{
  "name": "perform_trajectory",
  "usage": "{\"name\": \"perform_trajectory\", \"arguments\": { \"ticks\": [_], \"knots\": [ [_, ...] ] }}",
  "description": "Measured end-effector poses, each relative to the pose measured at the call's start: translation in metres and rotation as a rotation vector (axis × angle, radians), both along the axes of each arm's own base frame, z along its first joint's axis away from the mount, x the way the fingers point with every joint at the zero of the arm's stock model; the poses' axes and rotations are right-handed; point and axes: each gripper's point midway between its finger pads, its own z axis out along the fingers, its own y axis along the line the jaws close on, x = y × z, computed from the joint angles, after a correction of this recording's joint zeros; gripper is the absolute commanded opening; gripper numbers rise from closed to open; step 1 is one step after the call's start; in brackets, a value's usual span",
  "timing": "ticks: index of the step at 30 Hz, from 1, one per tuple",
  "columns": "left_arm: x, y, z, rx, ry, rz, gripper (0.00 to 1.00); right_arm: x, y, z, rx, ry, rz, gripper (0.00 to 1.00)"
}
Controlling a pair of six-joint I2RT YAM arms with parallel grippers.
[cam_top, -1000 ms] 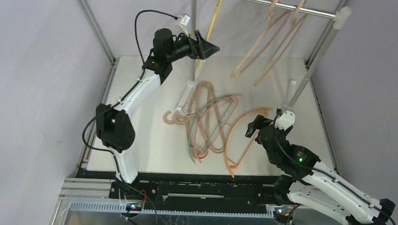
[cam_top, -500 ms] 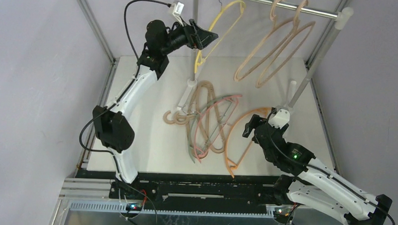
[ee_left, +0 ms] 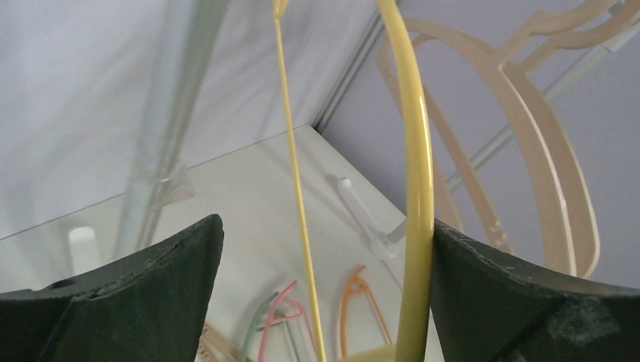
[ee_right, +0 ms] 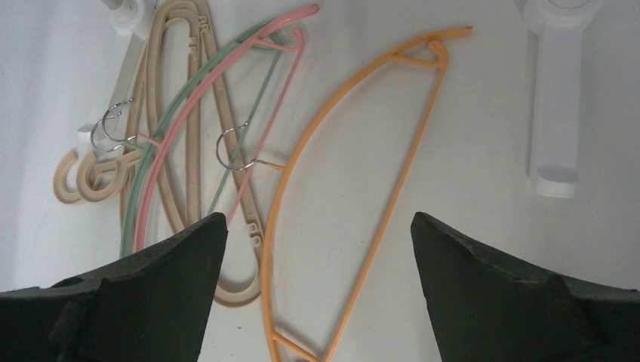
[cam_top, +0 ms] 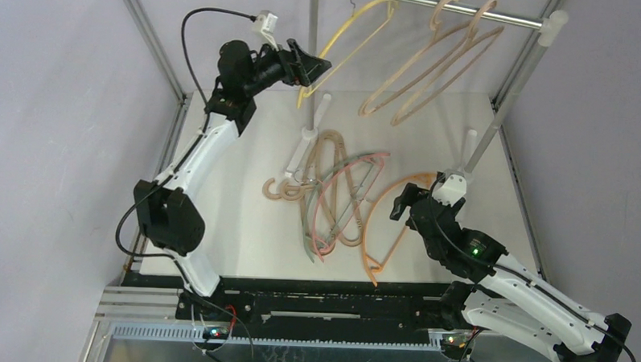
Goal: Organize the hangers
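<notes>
A yellow hanger [cam_top: 348,31] hangs by its hook on the silver rail [cam_top: 468,11], next to two beige hangers [cam_top: 434,68]. My left gripper [cam_top: 312,66] is raised beside the yellow hanger's lower end. It is open. In the left wrist view its jaws [ee_left: 324,290] stand wide apart, with the yellow arm [ee_left: 416,188] running along the right finger's inner edge. On the table lies a pile of beige, pink and green hangers [cam_top: 333,189], with an orange hanger [cam_top: 390,220] to its right. My right gripper [cam_top: 398,208] is open and empty well above the orange hanger [ee_right: 302,181].
The rack's upright post [cam_top: 313,36] stands right beside the left gripper, and its white feet [cam_top: 302,148] [cam_top: 465,166] rest on the table. The slanted right post [cam_top: 514,83] rises to the rail end. Grey walls close in on both sides.
My left arm has drawn back to the left. The yellow hanger has turned and swung out on the rail, and the beige hangers have swung left. The right arm shifted slightly, then held still.
</notes>
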Motion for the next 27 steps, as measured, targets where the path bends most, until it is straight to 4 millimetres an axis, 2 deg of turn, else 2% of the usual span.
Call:
{"name": "perform_trajectory", "arguments": {
  "ticks": [11,16,20,27],
  "knots": [
    [-0.016,0.076,-0.002,-0.041,-0.030,0.132,1.00,0.000,0.002,-0.010,-0.013,0.022,0.009,1.00],
    [-0.021,0.088,-0.014,-0.067,-0.013,0.140,1.00,-0.001,0.002,-0.013,-0.014,0.026,0.011,1.00],
    [-0.029,0.088,-0.043,-0.066,0.038,0.136,0.99,-0.002,0.002,-0.018,-0.021,0.036,0.013,1.00],
    [-0.064,0.094,-0.117,-0.044,0.156,0.147,0.99,-0.002,0.002,-0.024,-0.033,0.052,0.017,0.99]
  ]
}}
